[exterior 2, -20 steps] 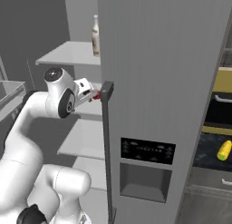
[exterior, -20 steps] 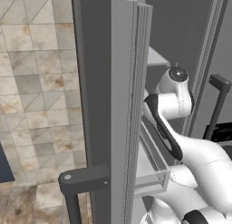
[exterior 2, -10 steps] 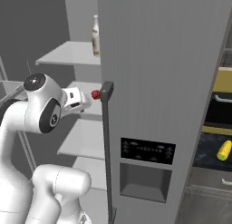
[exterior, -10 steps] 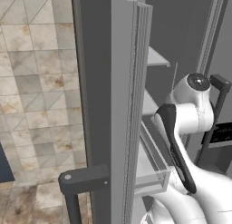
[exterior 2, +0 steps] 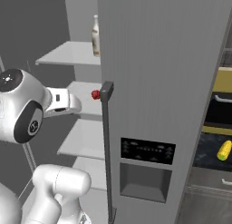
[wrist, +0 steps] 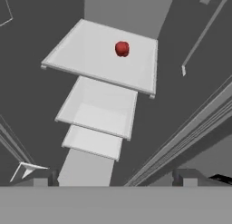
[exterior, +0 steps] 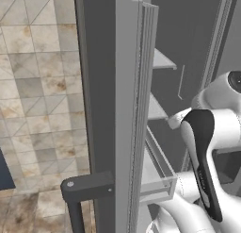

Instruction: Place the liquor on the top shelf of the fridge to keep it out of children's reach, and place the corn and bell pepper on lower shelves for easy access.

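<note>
The liquor point(exterior 2: 95, 36) stands upright on the top shelf point(exterior 2: 68, 53) of the open fridge point(exterior 2: 163, 78). One shelf lower point(exterior 2: 84, 92), the red bell pepper point(exterior 2: 95, 94) lies by itself next to the door's edge. The hand view shows the bell pepper point(wrist: 122, 48) on that white shelf point(wrist: 90, 55), with more lower shelves point(wrist: 97, 112) stepping down below it. My gripper point(wrist: 114, 177) is open and empty, drawn back well clear of the pepper. The corn point(exterior 2: 224, 150) lies on the dark counter to the right of the fridge.
The fridge's grey door point(exterior: 117, 100) stands open, its dark handle point(exterior 2: 107, 141) upright and a clear door bin point(exterior: 157, 180) on its inner side. A black dispenser panel point(exterior 2: 147, 150) is on the closed door. Tiled floor point(exterior: 37, 86) is at the left.
My arm has pulled back out of the fridge, away from the bell pepper, which stays on its shelf. The jaws have stayed open.
</note>
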